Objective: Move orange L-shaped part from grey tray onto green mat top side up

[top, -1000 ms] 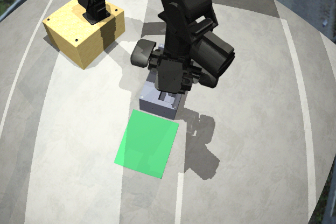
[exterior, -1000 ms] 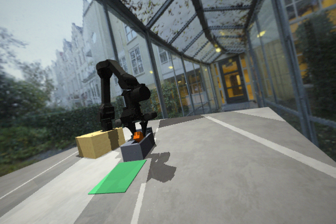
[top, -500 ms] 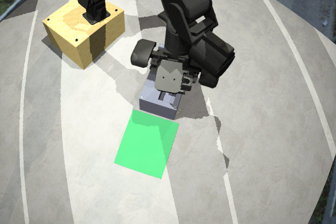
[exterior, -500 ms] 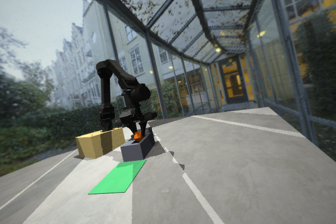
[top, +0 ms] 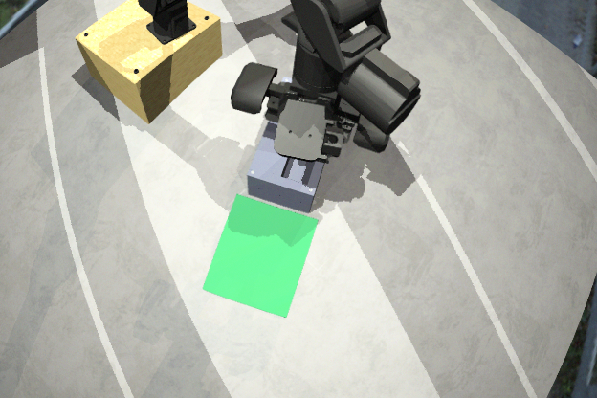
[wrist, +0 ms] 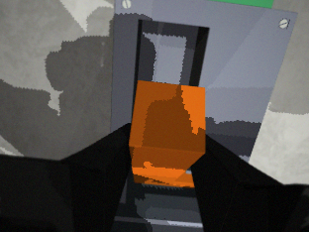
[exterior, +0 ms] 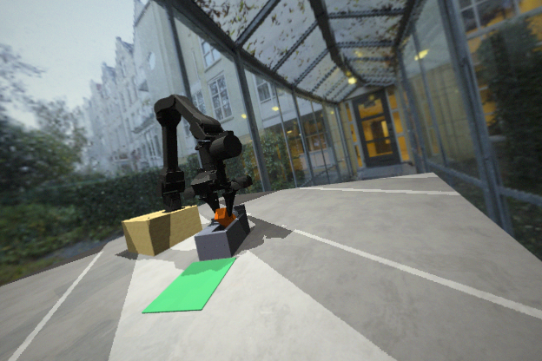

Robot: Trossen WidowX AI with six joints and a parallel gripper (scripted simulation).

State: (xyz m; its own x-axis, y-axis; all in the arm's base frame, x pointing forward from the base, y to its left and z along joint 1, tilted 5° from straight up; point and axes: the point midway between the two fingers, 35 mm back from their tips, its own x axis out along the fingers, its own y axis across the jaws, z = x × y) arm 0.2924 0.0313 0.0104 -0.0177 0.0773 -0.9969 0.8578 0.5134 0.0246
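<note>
We see a dark arm reaching down over a grey tray (top: 279, 188) that stands on a pale striped floor. The gripper (wrist: 167, 149) is closed on the raised end of the orange part (wrist: 168, 119): in the wrist view, a black finger (wrist: 106, 154) presses each side of the orange block, which stands tilted up out of the dark pocket (wrist: 170, 55). In the exterior view the part (exterior: 223, 215) shows as a small orange wedge poking above the tray top, right under the fingers. From above, the wrist hides it.

The green mat (top: 260, 258) lies flat just beside the tray's near edge, nothing on it. A wooden block (top: 144, 55) holding the arm's base sits well apart, behind and to one side.

We judge the step in hand to be the lift. To do it well, we would keep the pinch firm and draw the part up along its tilt, not straight sideways, so the lower end, which we cannot see, slips free of the pocket wall without jamming. Only once it is fully above the rim would we carry it toward the mat, levelling it top side up before lowering.
</note>
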